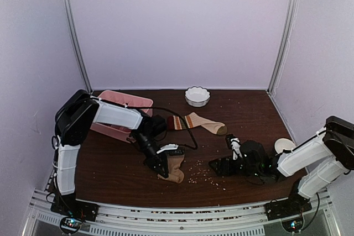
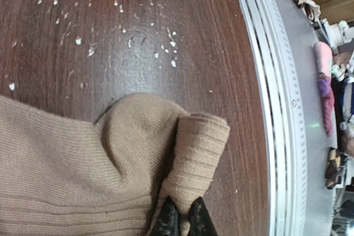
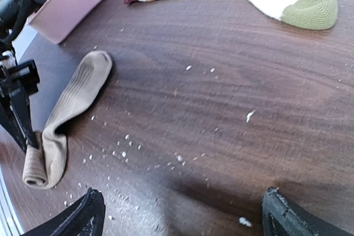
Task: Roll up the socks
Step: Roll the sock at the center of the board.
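Tan sock (image 1: 176, 171) lying near the front edge of the table (image 1: 110, 172), its end folded over once and pinched in the closed left gripper (image 2: 182, 220); striped sock (image 1: 197, 121) flat and well apart, beside the pink tray (image 1: 128, 101); right gripper (image 3: 188, 219) spread wide and empty over bare wood. Likely faults: the shallow pinch slipping off the ribbed knit, letting the fold spring flat; the unpinned leg dragging instead of winding; white crumbs (image 2: 133, 42) being rolled into the cloth.
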Robot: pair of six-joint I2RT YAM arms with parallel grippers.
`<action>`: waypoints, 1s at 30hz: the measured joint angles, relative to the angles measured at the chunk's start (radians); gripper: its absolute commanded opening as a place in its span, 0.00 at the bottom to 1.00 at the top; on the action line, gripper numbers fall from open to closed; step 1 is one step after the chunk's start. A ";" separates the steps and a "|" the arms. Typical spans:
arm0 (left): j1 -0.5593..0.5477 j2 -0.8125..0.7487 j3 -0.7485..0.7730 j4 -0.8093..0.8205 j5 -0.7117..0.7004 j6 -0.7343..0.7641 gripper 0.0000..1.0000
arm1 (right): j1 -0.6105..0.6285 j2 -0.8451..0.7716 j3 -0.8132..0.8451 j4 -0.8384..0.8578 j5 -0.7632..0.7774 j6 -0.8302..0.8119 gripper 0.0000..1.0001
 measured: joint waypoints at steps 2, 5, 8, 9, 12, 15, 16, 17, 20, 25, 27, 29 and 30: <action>0.008 0.017 0.014 -0.018 0.018 -0.014 0.00 | 0.006 0.015 0.016 0.003 0.005 -0.034 1.00; 0.022 0.042 0.031 -0.043 0.050 -0.031 0.00 | 0.116 0.035 0.074 -0.015 0.072 -0.169 0.99; 0.033 0.060 0.043 -0.062 0.071 -0.047 0.00 | 0.270 0.035 0.098 0.021 0.113 -0.346 0.87; 0.035 0.064 0.047 -0.068 0.074 -0.053 0.00 | 0.307 0.036 0.097 0.037 0.114 -0.401 0.84; 0.039 0.076 0.057 -0.081 0.082 -0.069 0.00 | 0.360 0.060 0.100 0.066 0.113 -0.542 0.74; 0.041 0.083 0.064 -0.089 0.087 -0.082 0.00 | 0.397 0.135 0.159 0.039 0.108 -0.660 0.67; 0.041 0.084 0.065 -0.091 0.087 -0.085 0.00 | 0.405 0.167 0.195 0.025 0.103 -0.694 0.65; 0.041 0.085 0.066 -0.092 0.088 -0.087 0.00 | 0.410 0.194 0.225 0.017 0.097 -0.724 0.63; 0.041 0.086 0.068 -0.095 0.088 -0.089 0.00 | 0.418 0.254 0.306 -0.002 0.079 -0.800 0.57; 0.042 0.098 0.084 -0.115 0.090 -0.088 0.00 | 0.416 0.332 0.400 -0.042 0.067 -0.900 0.42; 0.042 0.100 0.089 -0.122 0.090 -0.087 0.00 | 0.410 0.355 0.423 -0.056 0.061 -0.924 0.39; 0.042 0.100 0.090 -0.126 0.089 -0.084 0.00 | 0.399 0.374 0.438 -0.059 0.055 -0.935 0.36; 0.042 0.100 0.090 -0.127 0.089 -0.083 0.00 | 0.393 0.383 0.442 -0.060 0.051 -0.939 0.35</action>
